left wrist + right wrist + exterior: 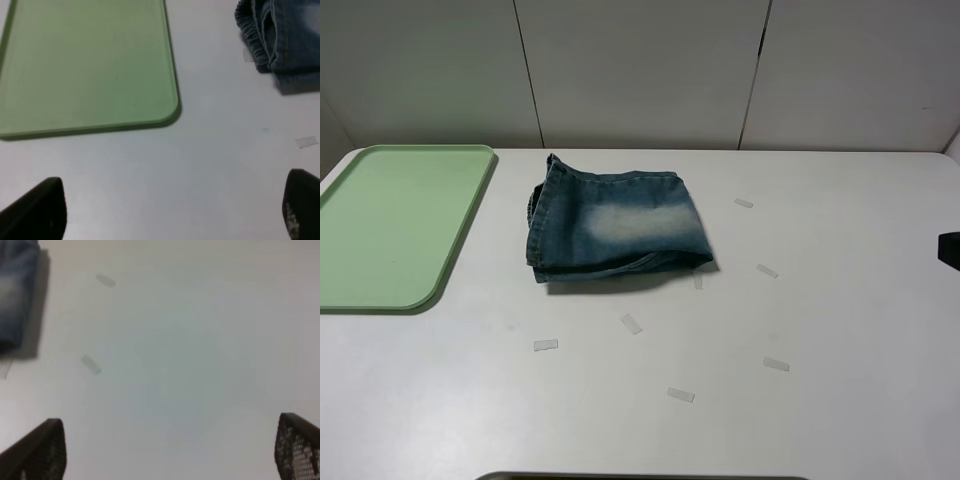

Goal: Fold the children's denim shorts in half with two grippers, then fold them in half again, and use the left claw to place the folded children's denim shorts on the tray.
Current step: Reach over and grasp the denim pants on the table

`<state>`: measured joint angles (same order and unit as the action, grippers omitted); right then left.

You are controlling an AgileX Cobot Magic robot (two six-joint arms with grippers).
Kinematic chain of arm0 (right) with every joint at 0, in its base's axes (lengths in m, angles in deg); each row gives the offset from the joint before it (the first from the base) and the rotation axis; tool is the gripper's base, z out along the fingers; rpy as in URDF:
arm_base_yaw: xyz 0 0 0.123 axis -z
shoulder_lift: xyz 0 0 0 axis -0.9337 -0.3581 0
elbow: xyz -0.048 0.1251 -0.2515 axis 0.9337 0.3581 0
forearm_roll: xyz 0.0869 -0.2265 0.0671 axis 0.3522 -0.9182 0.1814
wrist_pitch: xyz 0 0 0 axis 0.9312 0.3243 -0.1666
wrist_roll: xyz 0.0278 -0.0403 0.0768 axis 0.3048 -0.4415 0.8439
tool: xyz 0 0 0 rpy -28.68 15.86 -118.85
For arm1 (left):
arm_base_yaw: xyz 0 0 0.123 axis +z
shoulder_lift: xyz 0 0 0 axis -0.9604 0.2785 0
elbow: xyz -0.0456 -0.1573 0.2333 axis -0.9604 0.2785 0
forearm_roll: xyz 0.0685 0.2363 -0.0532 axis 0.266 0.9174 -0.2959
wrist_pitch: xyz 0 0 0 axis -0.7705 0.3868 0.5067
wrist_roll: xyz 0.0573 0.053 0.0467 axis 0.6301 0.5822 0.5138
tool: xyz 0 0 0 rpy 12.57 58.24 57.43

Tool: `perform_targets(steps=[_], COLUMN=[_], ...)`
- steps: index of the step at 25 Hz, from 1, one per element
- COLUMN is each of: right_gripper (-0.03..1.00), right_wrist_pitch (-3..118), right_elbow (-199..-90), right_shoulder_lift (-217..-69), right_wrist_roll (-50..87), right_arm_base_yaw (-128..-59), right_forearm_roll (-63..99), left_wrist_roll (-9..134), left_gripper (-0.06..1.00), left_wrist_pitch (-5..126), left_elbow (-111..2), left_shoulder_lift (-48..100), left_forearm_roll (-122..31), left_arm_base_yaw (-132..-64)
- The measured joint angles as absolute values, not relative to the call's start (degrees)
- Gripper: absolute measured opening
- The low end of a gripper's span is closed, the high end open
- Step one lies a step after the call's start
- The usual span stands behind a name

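The denim shorts [617, 228] lie just above the middle of the high view, on the white table [840, 330]. They are gathered into a compact, squarish bundle with layers showing along the near edge and the elastic waistband [534, 214] bunched at the left side. From that shape both folds look done, leaving only the carry to the tray. The green tray [380, 235] sits at the left of the frame, apart from the shorts with a strip of bare table between, and nothing lies on it. Its place on that side suits the left arm, which the task names for the carry. Small strips of clear tape [631, 323] are scattered below and to the right of the bundle, likely placement marks. The left gripper [170, 212] hangs over bare table, its camera taking in a tray corner and the waistband end of the shorts. Its black fingers [37, 212] stand wide apart and hold nothing. The right gripper [167, 450] likewise has its jaws spread wide over bare table, touching nothing. In the high view only a black sliver [950, 250] shows at the right edge, probably part of the right arm. Both arms sit clear of the cloth, leaving the bundle undisturbed.
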<state>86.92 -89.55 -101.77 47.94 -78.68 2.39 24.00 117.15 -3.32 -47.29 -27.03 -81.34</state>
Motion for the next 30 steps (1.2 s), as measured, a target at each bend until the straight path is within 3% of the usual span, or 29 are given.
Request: perform_targets(steps=[30], right_gripper=[0.63], right_wrist_pitch=[89.14], right_elbow=[-89.21], right_shoulder_lift=[-101.77], right_wrist_roll=[47.94], right_arm_base_yaw=[-78.68], right_forearm_roll=[0.83], left_wrist_roll=[24.0], left_gripper=[0.86], left_wrist_pitch=[117.09], left_elbow=[-3.32], left_shoulder_lift=[-47.29], left_forearm_roll=[-27.03], left_arm_base_yaw=[-81.34])
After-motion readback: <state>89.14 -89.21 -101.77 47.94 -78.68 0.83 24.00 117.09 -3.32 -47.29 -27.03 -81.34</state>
